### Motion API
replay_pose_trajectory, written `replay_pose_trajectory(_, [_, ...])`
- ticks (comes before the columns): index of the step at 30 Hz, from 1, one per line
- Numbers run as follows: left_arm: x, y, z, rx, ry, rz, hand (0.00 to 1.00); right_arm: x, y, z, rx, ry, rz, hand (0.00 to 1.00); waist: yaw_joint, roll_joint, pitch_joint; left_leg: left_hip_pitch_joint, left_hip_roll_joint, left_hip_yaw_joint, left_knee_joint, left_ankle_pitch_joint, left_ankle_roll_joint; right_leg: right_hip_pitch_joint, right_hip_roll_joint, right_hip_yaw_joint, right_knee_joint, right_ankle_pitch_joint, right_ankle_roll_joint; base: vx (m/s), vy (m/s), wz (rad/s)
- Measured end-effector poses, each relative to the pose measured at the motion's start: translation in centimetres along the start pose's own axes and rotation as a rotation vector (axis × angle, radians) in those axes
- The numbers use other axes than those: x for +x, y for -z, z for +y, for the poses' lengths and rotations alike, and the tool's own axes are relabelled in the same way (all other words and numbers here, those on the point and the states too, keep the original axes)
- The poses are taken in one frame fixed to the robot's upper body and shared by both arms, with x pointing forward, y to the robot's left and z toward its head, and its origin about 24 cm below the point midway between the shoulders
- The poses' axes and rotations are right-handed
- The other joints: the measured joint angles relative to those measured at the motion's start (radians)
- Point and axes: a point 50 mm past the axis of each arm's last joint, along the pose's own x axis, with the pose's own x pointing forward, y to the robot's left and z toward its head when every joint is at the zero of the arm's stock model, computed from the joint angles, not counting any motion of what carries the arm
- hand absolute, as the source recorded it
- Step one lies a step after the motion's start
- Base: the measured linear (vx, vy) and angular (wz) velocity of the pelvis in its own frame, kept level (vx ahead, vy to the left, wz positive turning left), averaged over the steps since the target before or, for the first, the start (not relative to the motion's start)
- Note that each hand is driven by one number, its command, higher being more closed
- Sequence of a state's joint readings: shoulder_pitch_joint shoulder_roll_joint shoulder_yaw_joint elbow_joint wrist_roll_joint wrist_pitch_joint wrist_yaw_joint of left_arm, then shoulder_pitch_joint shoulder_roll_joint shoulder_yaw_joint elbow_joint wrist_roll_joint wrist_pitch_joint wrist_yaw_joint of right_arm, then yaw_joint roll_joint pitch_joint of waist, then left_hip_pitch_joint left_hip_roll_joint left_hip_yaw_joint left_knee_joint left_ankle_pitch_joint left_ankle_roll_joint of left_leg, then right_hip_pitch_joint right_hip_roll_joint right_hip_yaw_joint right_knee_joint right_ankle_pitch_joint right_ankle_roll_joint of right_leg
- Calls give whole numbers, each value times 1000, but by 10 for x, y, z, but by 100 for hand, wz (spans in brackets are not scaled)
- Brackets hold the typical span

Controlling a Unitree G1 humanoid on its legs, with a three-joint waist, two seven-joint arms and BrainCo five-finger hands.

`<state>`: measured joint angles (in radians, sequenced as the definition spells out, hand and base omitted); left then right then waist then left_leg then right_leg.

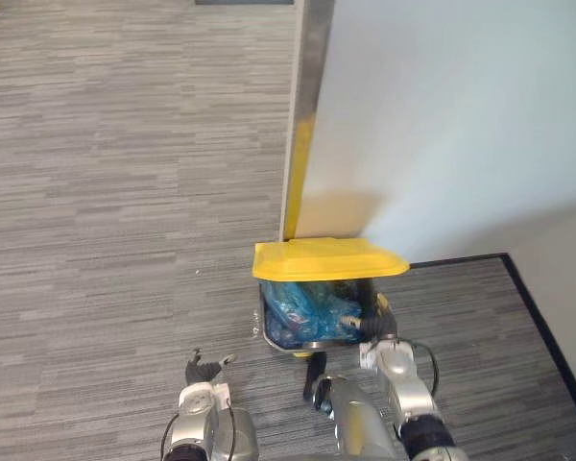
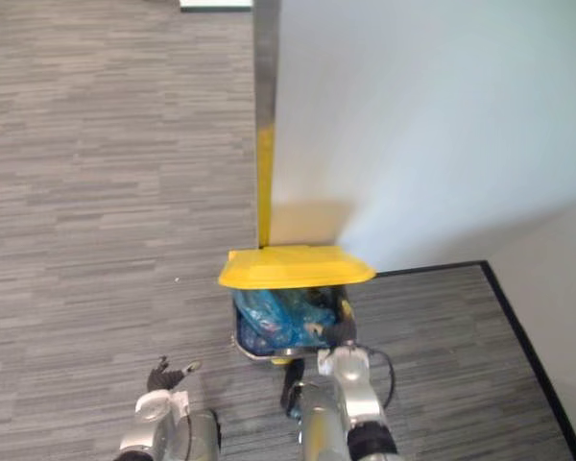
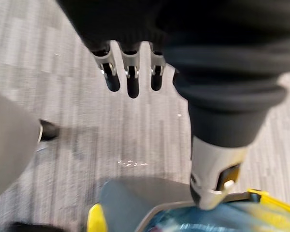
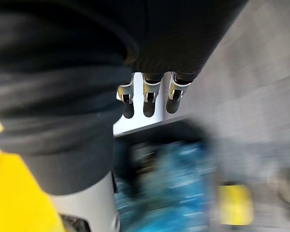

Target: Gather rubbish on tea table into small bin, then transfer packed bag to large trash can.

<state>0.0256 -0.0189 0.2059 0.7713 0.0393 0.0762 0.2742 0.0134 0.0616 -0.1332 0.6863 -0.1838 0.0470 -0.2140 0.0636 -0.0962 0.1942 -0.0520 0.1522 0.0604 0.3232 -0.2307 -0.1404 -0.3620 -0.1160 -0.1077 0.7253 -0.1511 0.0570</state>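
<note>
Grey striped carpet (image 1: 106, 192) meets a white wall (image 1: 442, 115) with black skirting (image 1: 542, 325).

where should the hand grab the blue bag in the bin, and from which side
Probably the bunched top of the blue bag, coming down from the robot's side. The yellow lid is raised over the far edge with a wall behind, so the near opening is free; the right hand is at it.
</note>
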Motion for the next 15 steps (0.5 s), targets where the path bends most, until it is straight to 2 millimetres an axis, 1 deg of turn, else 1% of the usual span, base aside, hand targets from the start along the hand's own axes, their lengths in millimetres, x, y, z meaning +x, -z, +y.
replay_pose_trajectory(1, [0, 4, -2, -10, 1, 26, 0, -2, 19, -3, 0, 14, 72, 0, -4, 15, -12, 0, 13, -1, -11, 4, 2, 24, 22, -10, -55, 0, 1, -92, -85, -24])
replay_pose_trajectory(2, [-1, 11, -5, -24, 5, 57, 0, -6, 38, -8, 15, 36, 151, 0, 10, 36, -33, 2, 35, 17, -46, 17, 26, 80, 72, 4, -201, 1, 7, -124, -123, -59])
replay_pose_trajectory(3, [-4, 16, -12, -56, 11, 88, 0, -9, 53, -16, 30, 73, 211, 0, 19, 68, -55, 1, 82, 55, -81, 37, 15, 111, 93, 17, -229, -44, -37, -93, -137, -59])
replay_pose_trajectory(4, [-2, 16, -10, -63, 1, 94, 0, -14, 66, -17, 37, 83, 261, 0, 6, 34, -63, 8, 51, 63, -98, 57, -7, 137, 46, 16, -163, -132, -43, -130, -209, -51])
replay_pose_trajectory(5, [-2, 19, -11, -47, 13, 114, 0, -15, 75, -24, 69, 111, 309, 0, -4, 42, -64, 43, 38, 71, -140, 80, 4, 185, 57, 22, -257, -146, -35, -81, -133, -22])
replay_pose_trajectory(6, [-2, 21, -11, -46, 14, 122, 0, -15, 76, -26, 74, 120, 315, 0, -6, 47, -69, 48, 39, 71, -148, 85, 7, 190, 63, 23, -271, -136, -35, -99, -85, -31])
replay_pose_trajectory(7, [-2, 25, -10, -53, 5, 138, 0, -17, 80, -30, 73, 133, 327, 0, -6, 54, -82, 57, 42, 72, -170, 99, 26, 199, 75, 25, -303, -111, -42, -52, -22, -13])
replay_pose_trajectory(8, [-3, 28, -10, -65, 1, 151, 0, -18, 82, -32, 81, 143, 337, 0, -7, 67, -91, 75, 46, 73, -189, 114, 37, 213, 83, 25, -325, -98, -43, -66, -31, -10])
replay_pose_trajectory(9, [-4, 30, -9, -64, -1, 158, 0, -18, 85, -33, 83, 146, 348, 0, -7, 66, -92, 82, 46, 74, -200, 122, 36, 219, 84, 25, -333, -92, -43, -36, -24, 1])
replay_pose_trajectory(10, [-5, 34, -8, -62, -3, 171, 0, -19, 88, -34, 82, 148, 362, 0, -6, 74, -97, 93, 46, 75, -216, 130, 29, 226, 86, 25, -348, -85, -40, -67, 17, 2])
replay_pose_trajectory(11, [-6, 40, -7, -59, -5, 189, 0, -20, 89, -34, 83, 149, 370, 0, -6, 72, -104, 95, 42, 80, -220, 134, 27, 228, 83, 27, -357, -79, -32, -57, 42, 4])
replay_pose_trajectory(13, [-6, 42, -4, -74, -17, 197, 0, -20, 91, -35, 83, 149, 380, 0, -5, 82, -111, 98, 32, 84, -230, 140, 16, 242, 75, 30, -376, -65, -19, -26, 97, 3])
replay_pose_trajectory(15, [-6, 44, -2, -88, -29, 204, 0, -21, 93, -36, 95, 155, 394, 0, -6, 83, -111, 106, 15, 93, -248, 145, 9, 254, 63, 34, -392, -52, -9, 9, 120, 0])
